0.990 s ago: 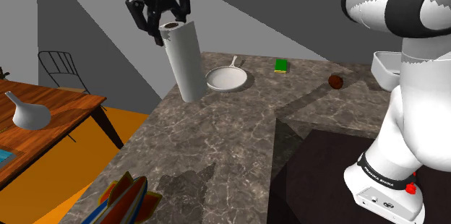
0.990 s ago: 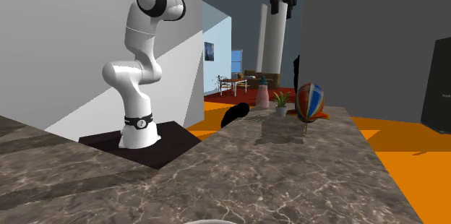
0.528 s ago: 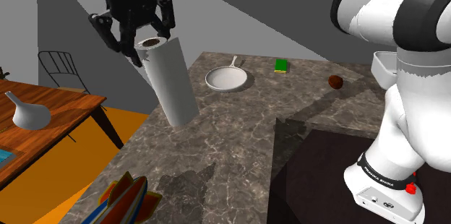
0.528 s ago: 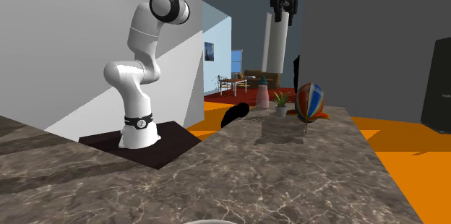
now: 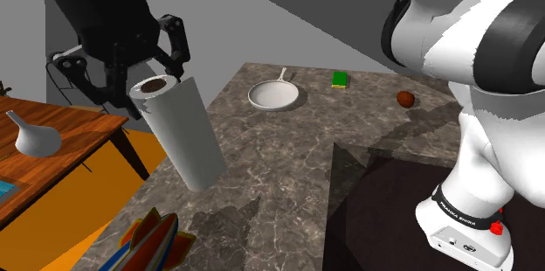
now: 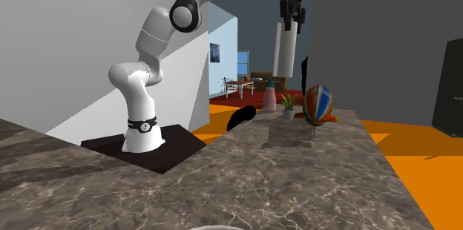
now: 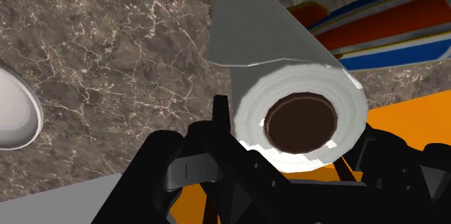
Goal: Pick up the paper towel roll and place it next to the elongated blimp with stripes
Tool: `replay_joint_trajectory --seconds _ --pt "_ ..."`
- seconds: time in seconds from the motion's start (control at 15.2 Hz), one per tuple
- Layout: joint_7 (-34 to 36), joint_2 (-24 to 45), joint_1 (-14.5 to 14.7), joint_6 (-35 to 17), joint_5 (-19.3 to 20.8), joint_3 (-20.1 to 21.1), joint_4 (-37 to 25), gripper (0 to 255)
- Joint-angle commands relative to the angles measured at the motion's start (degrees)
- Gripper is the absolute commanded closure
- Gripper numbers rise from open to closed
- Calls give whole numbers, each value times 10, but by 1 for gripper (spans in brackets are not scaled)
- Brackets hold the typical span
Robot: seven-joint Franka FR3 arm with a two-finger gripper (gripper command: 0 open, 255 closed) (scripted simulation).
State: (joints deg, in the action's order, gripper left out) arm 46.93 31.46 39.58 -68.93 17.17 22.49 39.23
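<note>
The paper towel roll (image 5: 182, 134) is white with a dark brown core (image 7: 300, 121); the gripper (image 5: 153, 84) is all black. The blimp (image 7: 376, 31) is striped red, blue, white and orange-yellow. The countertop (image 5: 279, 164) is dark grey-brown marble with pale veins. The frying pan (image 5: 273, 95) and vase (image 5: 33, 138) are white, the sponge (image 5: 340, 79) green, the wooden table (image 5: 74, 129) reddish-brown, the floor (image 5: 79, 199) orange

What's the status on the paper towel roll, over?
Gripper shut on the roll, at its top end. Roll aloft, tilted, over the counter edge. Striped blimp on counter below, nothing between them.
</note>
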Motion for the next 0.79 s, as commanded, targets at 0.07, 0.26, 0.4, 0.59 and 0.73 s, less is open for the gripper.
replay_joint_trajectory --seconds 0.07,0.26,0.4,0.59,0.73 --pt "10 -41 -26 -53 -16 9 96 255" --pt "13 -68 -43 -95 -27 11 164 255" --pt "15 -81 -51 -119 -33 12 202 255" --pt "16 -97 -61 -151 -40 13 250 255" --pt "17 -105 -66 -172 -43 13 278 255"
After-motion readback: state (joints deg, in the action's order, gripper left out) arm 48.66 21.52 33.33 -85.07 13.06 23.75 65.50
